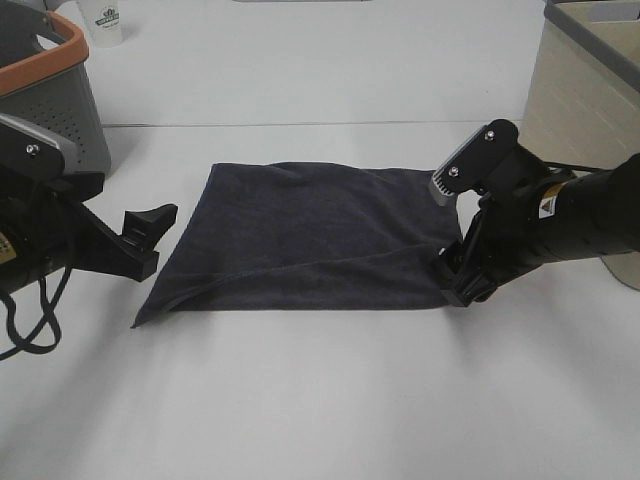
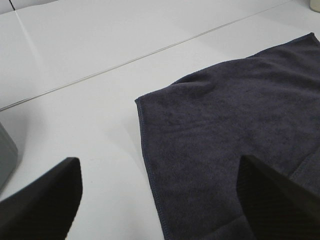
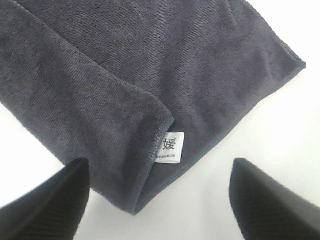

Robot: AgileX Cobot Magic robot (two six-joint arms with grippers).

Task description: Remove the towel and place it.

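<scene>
My left gripper (image 1: 150, 232) is parked low with its jaws spread wide, gripping nothing. Right gripper (image 1: 452, 278) is angled down, jaws also apart and empty, arm reaching in from the right side.

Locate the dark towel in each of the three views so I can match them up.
Exterior high: the towel lies flat mid-table, between the two arms.
Left wrist: it fills the frame's right side, one hemmed corner showing.
Right wrist: it covers the upper frame, folded, with a white tag.
Shared landmark: the towel's stitched hem on the white table.
</scene>
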